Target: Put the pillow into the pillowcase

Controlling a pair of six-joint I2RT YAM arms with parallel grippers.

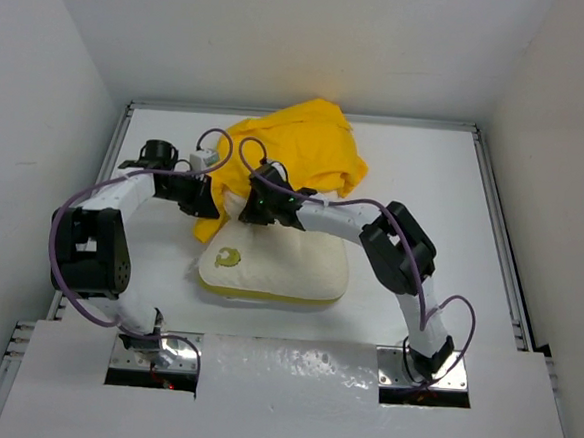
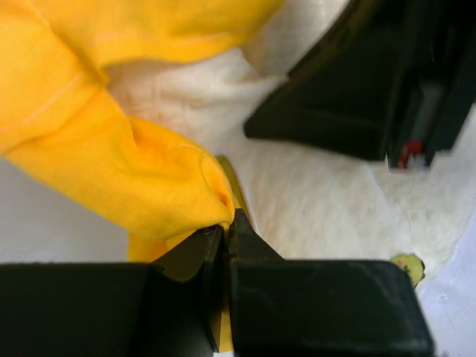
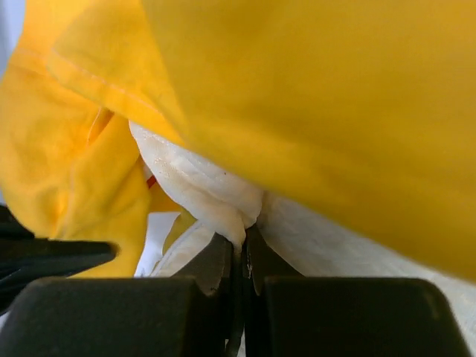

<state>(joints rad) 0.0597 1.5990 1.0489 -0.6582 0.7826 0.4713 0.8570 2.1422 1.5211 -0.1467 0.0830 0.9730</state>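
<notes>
The cream-white pillow (image 1: pixel 279 268) lies in the middle of the table, its yellow emblem at the near left. The bright yellow pillowcase (image 1: pixel 296 154) is bunched behind it and drapes over its far edge. My left gripper (image 1: pixel 210 205) is shut on a fold of the pillowcase (image 2: pixel 149 171) at the pillow's far left corner. My right gripper (image 1: pixel 262 213) is shut on a pinch of the pillow's cream fabric (image 3: pixel 216 197) at its far edge, under the yellow pillowcase (image 3: pixel 335 97). The pillow also shows in the left wrist view (image 2: pixel 312 201), with the right gripper's black body above it.
The table (image 1: pixel 424 188) is white, with raised rails along its left, right and far sides. White walls close in the space on three sides. Both arms bend inward over the table's middle, purple cables looping off them.
</notes>
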